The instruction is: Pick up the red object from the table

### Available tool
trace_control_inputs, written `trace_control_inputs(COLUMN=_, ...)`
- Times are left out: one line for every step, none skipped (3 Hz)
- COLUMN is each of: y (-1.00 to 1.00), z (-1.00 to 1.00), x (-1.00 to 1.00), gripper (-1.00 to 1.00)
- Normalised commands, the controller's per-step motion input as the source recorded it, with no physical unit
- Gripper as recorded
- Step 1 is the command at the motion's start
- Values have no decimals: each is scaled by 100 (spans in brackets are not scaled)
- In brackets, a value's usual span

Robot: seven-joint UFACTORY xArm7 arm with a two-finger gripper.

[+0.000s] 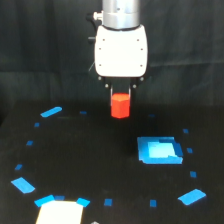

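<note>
- The block (120,105) is small and orange-red, a short prism with faceted sides (it looks hexagonal), brighter on top and duller towards its lower edge. It is narrower than the white head above it.
- It sits between the two thin dark fingers (109,93) of the end effector (120,96), which are closed against its upper sides; only the top part is gripped, and most of the block hangs below the fingertips.
- Whether the block touches the counter (90,160) or is just clear of it cannot be told from this view.
- The arm comes straight down from the top, at the far middle of the scene.
- A bright blue square (159,150) lies on the black counter nearer and to the right of the block, well apart from it.
- Small blue tape marks (51,111) dot the counter around it.
</note>
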Motion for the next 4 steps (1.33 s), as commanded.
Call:
trace_control_inputs(y=-15, z=-92, x=23, gripper=-100)
trace_control_inputs(y=-12, z=100, x=9, gripper=-85)
trace_control_inputs(y=59, z=93, x=-7, gripper=-100)
trace_control_inputs(y=22, z=-14, x=-16, gripper=-100)
